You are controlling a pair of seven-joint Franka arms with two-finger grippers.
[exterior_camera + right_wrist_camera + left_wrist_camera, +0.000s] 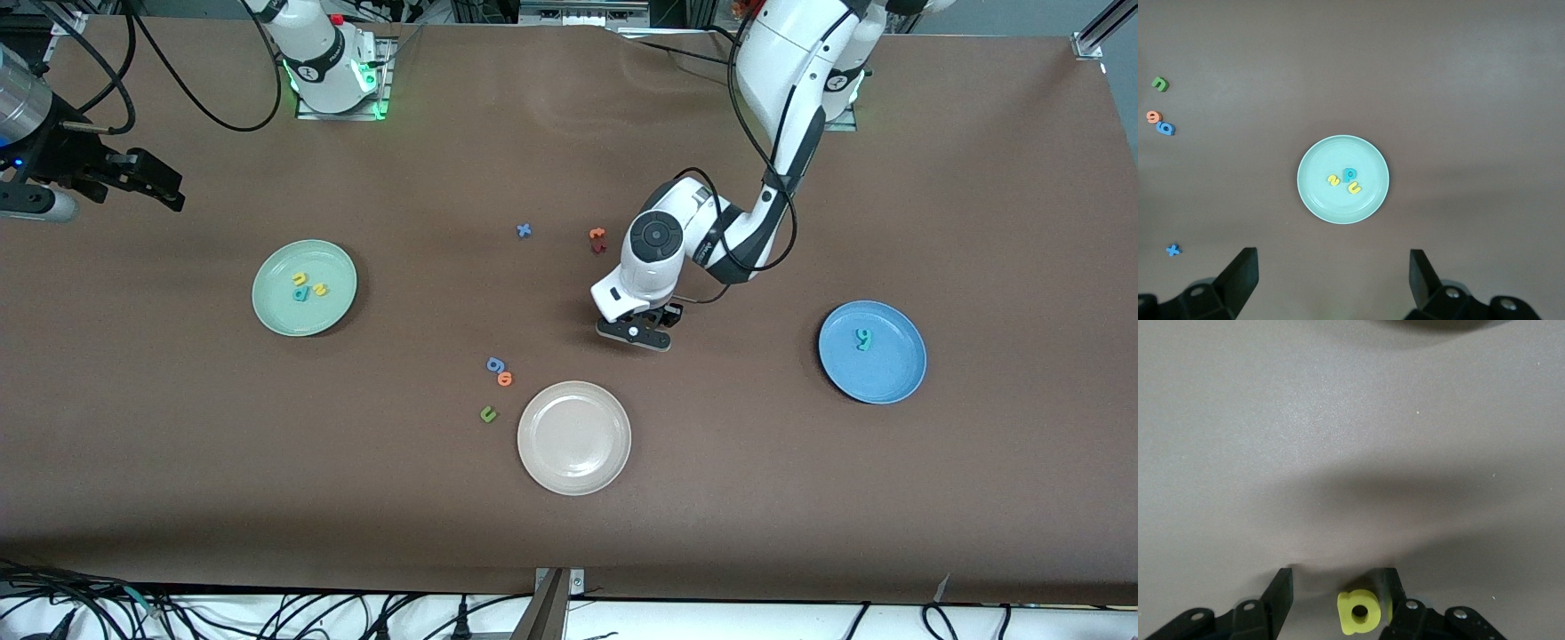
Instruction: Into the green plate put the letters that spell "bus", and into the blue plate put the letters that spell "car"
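Three plates sit on the brown desk [178, 462]: a green plate [271, 311] toward the right arm's end, a blue plate [889, 378] toward the left arm's end, and a beige plate [574, 437] between them, nearest the front camera. I count three letters in the green plate: a teal b [300, 293] and two yellow ones, the u [300, 279] and the s [319, 289], bunched close together near its middle. One small teal letter lies in the blue plate; I cannot read its shape. Six loose letters lie on the desk: a blue x [524, 230], an orange letter [597, 234] touching a dark red one [598, 248], then a blue g [494, 364] touching an orange e [505, 380], with a green u [487, 413] near them.

My left gripper [633, 331] points straight down at the desk, just above the beige plate in the front view. In its wrist view a yellow a [1357, 612], chunky foam with a round hole, sits between the jaws, against one finger [1392, 587] with a gap to the other, so they are partly open.

My right gripper [142, 182] waits in the air at its end of the desk, jaws spread wide and holding nothing.
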